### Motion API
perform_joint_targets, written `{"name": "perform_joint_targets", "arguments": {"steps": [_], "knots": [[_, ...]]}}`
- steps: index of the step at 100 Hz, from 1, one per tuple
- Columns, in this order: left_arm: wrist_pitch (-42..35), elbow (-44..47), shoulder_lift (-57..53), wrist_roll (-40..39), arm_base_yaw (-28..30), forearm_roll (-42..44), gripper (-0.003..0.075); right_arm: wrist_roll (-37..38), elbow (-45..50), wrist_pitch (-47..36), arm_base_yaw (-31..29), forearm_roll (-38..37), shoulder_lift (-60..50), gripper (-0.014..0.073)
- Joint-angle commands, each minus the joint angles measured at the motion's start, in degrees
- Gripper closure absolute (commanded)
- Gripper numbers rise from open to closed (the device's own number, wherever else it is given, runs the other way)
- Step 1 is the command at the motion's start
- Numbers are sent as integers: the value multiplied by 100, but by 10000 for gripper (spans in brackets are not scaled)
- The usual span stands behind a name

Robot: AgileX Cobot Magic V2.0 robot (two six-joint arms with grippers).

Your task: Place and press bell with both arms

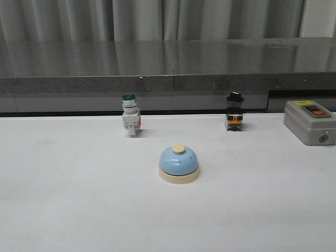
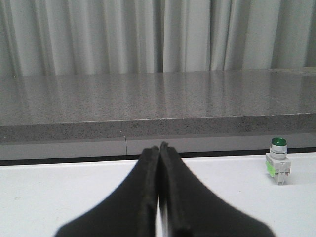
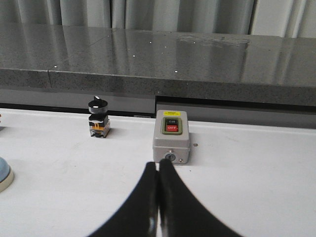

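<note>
The bell (image 1: 179, 164) stands upright on the white counter (image 1: 63, 199), a little right of the middle in the front view. Its cream base lies flat on the surface and the cream button points straight up. It is round, so it has no long axis along the counter; its axis is vertical.

Around the bell the counter surface is bare on all sides. Behind it, near the back edge of the counter, stand the green-capped switch (image 1: 130, 115) to the left and the black-capped switch (image 1: 234, 112) to the right, both upright and well apart from the bell. A grey switch box (image 1: 310, 122) lies at the far right, near the right border of the front view. Behind the counter runs a dark speckled ledge (image 1: 157, 65), and behind that hang pale curtains (image 1: 157, 18).

No arm shows in the front view. In the left wrist view the left pincer (image 2: 159, 148) is closed, its two fingers pressed together with nothing between them, above the counter. In the right wrist view the right pincer (image 3: 158, 165) is closed and empty in the same way, with the switch box just beyond its tips. Only an edge of the bell shows at the border of that view.
</note>
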Motion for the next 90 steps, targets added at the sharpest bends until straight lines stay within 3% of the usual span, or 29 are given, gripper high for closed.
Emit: {"name": "perform_joint_targets", "arguments": {"steps": [1,73,90], "knots": [[-499,247,-175,-47,16,-58,741,-34,-81,-460,-32,-70,-105,664],[-499,247,-175,-47,16,-58,741,-34,-81,-479,-32,-70,-105,664],[-499,247,-175,-47,16,-58,741,-34,-100,-1027,-32,-95,-105,664]]}}
